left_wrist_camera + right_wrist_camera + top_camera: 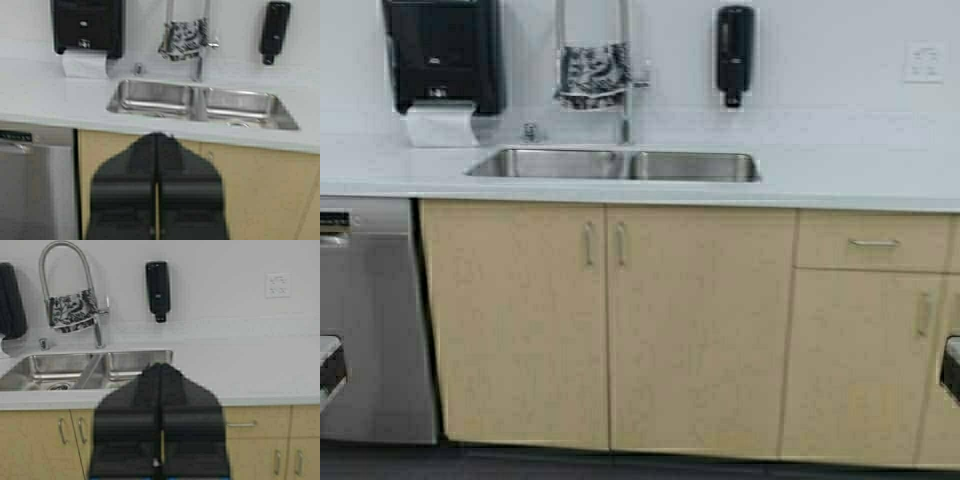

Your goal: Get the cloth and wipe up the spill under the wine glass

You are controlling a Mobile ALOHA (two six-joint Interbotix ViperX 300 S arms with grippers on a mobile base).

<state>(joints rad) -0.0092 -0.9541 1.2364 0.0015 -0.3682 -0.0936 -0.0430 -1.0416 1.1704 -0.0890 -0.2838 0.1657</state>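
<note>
The cloth, white-grey with a dark leaf print, hangs over the arched faucet above the sink. It also shows in the left wrist view and the right wrist view. The wine glass and the spill are out of view. My left gripper is shut and empty, held low in front of the cabinets, well short of the counter. My right gripper is also shut and empty, at about the same distance. In the high view only small parts of the arms show, at the left edge and the right edge.
A double steel sink is set in the white counter. A black paper towel dispenser and a black soap dispenser hang on the wall. Beige cabinet doors are below, a steel dishwasher at left.
</note>
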